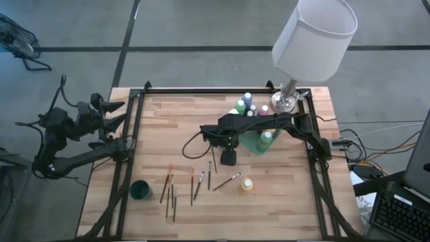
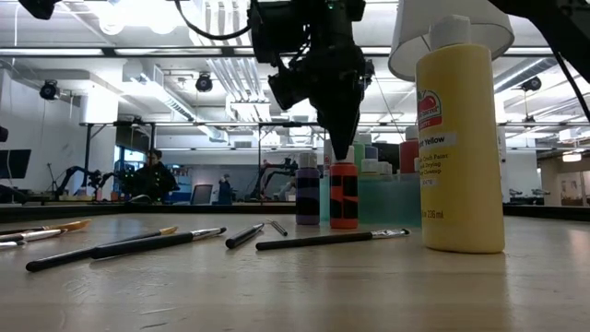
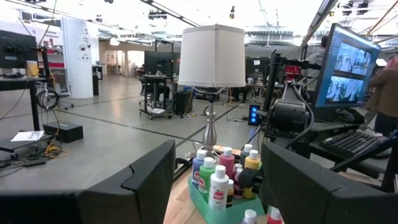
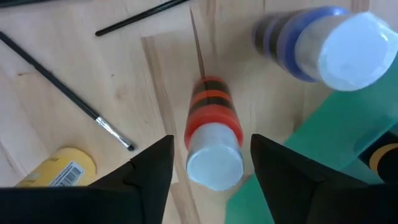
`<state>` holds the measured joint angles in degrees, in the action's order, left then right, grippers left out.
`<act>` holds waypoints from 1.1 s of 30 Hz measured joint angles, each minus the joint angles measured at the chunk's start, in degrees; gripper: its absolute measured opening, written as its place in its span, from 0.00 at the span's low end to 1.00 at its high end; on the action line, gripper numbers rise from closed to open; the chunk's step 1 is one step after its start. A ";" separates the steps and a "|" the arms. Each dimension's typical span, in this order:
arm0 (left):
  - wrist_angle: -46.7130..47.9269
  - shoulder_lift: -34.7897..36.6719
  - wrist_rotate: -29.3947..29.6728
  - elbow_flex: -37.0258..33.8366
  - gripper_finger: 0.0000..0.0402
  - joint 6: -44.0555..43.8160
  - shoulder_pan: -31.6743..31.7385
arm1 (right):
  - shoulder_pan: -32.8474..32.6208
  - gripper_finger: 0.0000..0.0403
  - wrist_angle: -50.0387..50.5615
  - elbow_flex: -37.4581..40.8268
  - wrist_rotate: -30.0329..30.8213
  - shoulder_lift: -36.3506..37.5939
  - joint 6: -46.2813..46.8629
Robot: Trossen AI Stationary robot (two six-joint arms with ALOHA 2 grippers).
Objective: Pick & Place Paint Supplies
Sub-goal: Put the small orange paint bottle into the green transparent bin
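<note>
High view: right gripper (image 1: 228, 158) hovering mid-counter beside the translucent green plastic tray (image 1: 252, 143), presumably lining up on a bottle outside it. Left gripper (image 1: 115, 114) parked off the counter's left edge, fingers spread, holding nothing. Thin wooden-handled brushes (image 1: 171, 189) lying loose near the front, awaiting collection.

Low view: small red paint bottle with black stripes (image 2: 343, 195) standing upright on the wooden counter (image 2: 304, 286), directly beneath the descending gripper. Tall yellow paint bottle (image 2: 459, 138) standing apart, nearer the camera.

Right wrist view: fingers parted either side of the white cap, not yet touching. Blue bottle (image 4: 323, 43) standing just beside.
</note>
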<state>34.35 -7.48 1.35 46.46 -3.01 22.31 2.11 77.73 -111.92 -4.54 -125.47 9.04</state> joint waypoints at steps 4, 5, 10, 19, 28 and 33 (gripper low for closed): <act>0.00 0.00 0.02 0.00 0.61 0.00 0.02 | 0.05 0.45 -0.59 0.42 0.00 0.00 -0.02; 0.00 0.01 0.02 0.00 0.61 -0.02 0.01 | 0.05 0.43 -0.61 0.51 0.00 0.00 -0.02; 0.00 0.00 0.01 0.00 0.61 -0.01 0.02 | 0.07 0.32 -0.57 0.95 0.02 0.01 -0.07; 0.01 0.00 0.01 0.00 0.61 0.00 0.01 | 0.15 0.28 1.31 -2.28 -0.02 0.13 -0.07; 0.01 0.00 0.00 0.00 0.61 -0.01 0.02 | 2.30 0.28 11.74 -13.63 0.23 1.90 -1.73; 0.00 0.00 0.02 0.00 0.61 0.00 0.02 | 5.46 0.28 12.16 -14.47 0.25 6.72 -0.67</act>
<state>34.35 -7.49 1.37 46.46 -3.01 22.33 7.57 89.89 -126.39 -4.28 -118.75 8.37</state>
